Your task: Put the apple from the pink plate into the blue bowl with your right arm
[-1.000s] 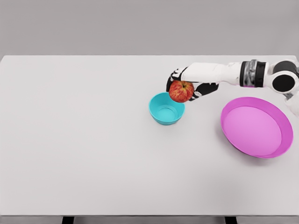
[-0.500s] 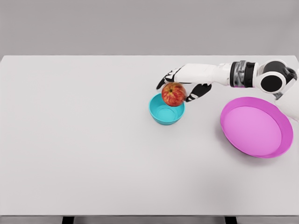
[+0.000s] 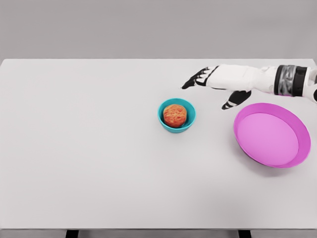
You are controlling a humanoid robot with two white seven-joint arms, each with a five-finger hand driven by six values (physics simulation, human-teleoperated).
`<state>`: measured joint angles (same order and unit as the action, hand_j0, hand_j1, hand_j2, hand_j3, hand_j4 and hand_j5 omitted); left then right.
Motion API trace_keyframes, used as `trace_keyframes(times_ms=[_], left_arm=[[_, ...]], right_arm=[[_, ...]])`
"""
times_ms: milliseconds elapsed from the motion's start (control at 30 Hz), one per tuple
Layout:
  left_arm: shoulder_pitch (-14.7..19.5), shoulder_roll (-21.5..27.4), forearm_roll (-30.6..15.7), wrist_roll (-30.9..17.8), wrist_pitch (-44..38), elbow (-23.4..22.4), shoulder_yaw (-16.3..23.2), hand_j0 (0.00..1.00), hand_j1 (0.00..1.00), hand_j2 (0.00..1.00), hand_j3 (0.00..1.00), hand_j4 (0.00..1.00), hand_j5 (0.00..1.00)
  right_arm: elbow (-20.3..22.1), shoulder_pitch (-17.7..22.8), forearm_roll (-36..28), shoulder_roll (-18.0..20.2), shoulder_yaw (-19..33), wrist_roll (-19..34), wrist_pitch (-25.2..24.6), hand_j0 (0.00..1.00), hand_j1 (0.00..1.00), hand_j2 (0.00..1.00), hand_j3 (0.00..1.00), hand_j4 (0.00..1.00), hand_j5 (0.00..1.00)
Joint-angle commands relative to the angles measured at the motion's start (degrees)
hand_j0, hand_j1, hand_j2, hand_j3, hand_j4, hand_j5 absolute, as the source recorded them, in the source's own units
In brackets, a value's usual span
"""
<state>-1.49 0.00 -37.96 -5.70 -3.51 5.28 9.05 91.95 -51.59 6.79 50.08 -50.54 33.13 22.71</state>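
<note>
One apple (image 3: pixel 175 115) sits inside the blue bowl (image 3: pixel 177 115) near the middle of the worktop (image 3: pixel 89 148), so what's left, I'd say, is to draw the arm clear toward three o'clock without clipping the bowl's rim. Right hand (image 3: pixel 214 85) hovers at the bowl's two o'clock, fingers spread, holding nothing, forearm level above the empty pink plate (image 3: pixel 272 135).

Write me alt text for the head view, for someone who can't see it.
An apple sits inside a small blue bowl near the middle of a white table. The robot's right hand, fingers spread and holding nothing, hovers above the table, up and to the right of the bowl. An empty pink plate lies at the right side.
</note>
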Motion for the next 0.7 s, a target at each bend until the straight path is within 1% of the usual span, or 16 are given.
trace_keyframes(times_ms=[0, 67, 100, 133, 167, 200, 233, 267, 433, 500, 567, 600, 633, 667], left_arm=[[0.0, 0.0, 0.0, 0.0, 0.0, 0.0, 0.0, 1.00, 1.00, 1.00, 1.00, 1.00, 1.00], [0.0, 0.0, 0.0, 0.0, 0.0, 0.0, 0.0, 1.00, 1.00, 1.00, 1.00, 1.00, 1.00], [0.0, 0.0, 0.0, 0.0, 0.0, 0.0, 0.0, 1.00, 1.00, 1.00, 1.00, 1.00, 1.00], [0.0, 0.0, 0.0, 0.0, 0.0, 0.0, 0.0, 1.00, 1.00, 1.00, 1.00, 1.00, 1.00], [0.0, 0.0, 0.0, 0.0, 0.0, 0.0, 0.0, 1.00, 1.00, 1.00, 1.00, 1.00, 1.00], [0.0, 0.0, 0.0, 0.0, 0.0, 0.0, 0.0, 1.00, 1.00, 1.00, 1.00, 1.00, 1.00], [0.0, 0.0, 0.0, 0.0, 0.0, 0.0, 0.0, 1.00, 1.00, 1.00, 1.00, 1.00, 1.00], [0.0, 0.0, 0.0, 0.0, 0.0, 0.0, 0.0, 1.00, 1.00, 1.00, 1.00, 1.00, 1.00], [0.0, 0.0, 0.0, 0.0, 0.0, 0.0, 0.0, 1.00, 1.00, 1.00, 1.00, 1.00, 1.00], [0.0, 0.0, 0.0, 0.0, 0.0, 0.0, 0.0, 1.00, 1.00, 1.00, 1.00, 1.00, 1.00], [0.1, 0.0, 0.0, 0.0, 0.0, 0.3, 0.0, 1.00, 1.00, 1.00, 1.00, 1.00, 1.00], [0.0, 0.0, 0.0, 0.0, 0.0, 0.2, 0.0, 1.00, 1.00, 1.00, 1.00, 1.00, 1.00], [0.3, 0.0, -0.4, -0.2, 0.1, 0.7, -0.3, 1.00, 1.00, 1.00, 1.00, 1.00, 1.00], [1.8, 0.0, -1.0, 0.0, 0.0, 0.7, -1.1, 1.00, 1.00, 1.00, 1.00, 1.00, 1.00]], right_arm=[[4.2, 0.0, -0.4, 7.3, 2.4, -0.1, 0.5, 1.00, 1.00, 1.00, 1.00, 1.00, 1.00], [4.2, 1.7, -0.4, 7.8, 3.3, -0.1, 0.7, 1.00, 1.00, 1.00, 1.00, 1.00, 1.00], [4.2, 3.4, -0.5, 7.7, 5.3, 0.4, 0.8, 1.00, 1.00, 1.00, 1.00, 1.00, 1.00], [4.2, 6.8, -0.5, 6.8, 9.3, 1.8, 0.9, 1.00, 1.00, 1.00, 1.00, 1.00, 1.00], [4.1, 10.3, -0.6, 3.9, 15.0, 1.9, 1.8, 1.00, 1.00, 1.00, 1.00, 1.00, 1.00], [4.1, 15.0, -0.6, -0.1, 22.3, 1.9, 2.1, 1.00, 1.00, 1.00, 1.00, 1.00, 1.00], [4.1, 17.8, -0.6, -0.9, 26.4, 1.9, 1.9, 1.00, 1.00, 1.00, 1.00, 1.00, 1.00], [4.1, 18.3, -0.6, -0.5, 27.9, 1.9, 1.8, 1.00, 1.00, 1.00, 1.00, 1.00, 1.00], [4.3, 18.3, -0.6, -0.3, 28.0, 1.9, 0.6, 1.00, 1.00, 1.00, 1.00, 1.00, 1.00], [4.5, 18.8, -0.5, -0.3, 27.7, 1.9, 0.8, 1.00, 1.00, 1.00, 1.00, 1.00, 1.00], [4.6, 20.2, -0.5, 1.3, 27.4, 1.9, 1.2, 1.00, 1.00, 1.00, 1.00, 1.00, 1.00], [4.6, 20.5, -0.5, 1.5, 27.4, 1.9, 1.6, 1.00, 1.00, 1.00, 1.00, 1.00, 1.00], [4.6, 21.2, -0.5, 1.6, 27.4, 1.9, 1.8, 1.00, 1.00, 1.00, 1.00, 1.00, 1.00], [4.6, 21.4, -0.5, 1.6, 27.4, 1.9, 1.7, 1.00, 1.00, 1.00, 1.00, 1.00, 1.00]])
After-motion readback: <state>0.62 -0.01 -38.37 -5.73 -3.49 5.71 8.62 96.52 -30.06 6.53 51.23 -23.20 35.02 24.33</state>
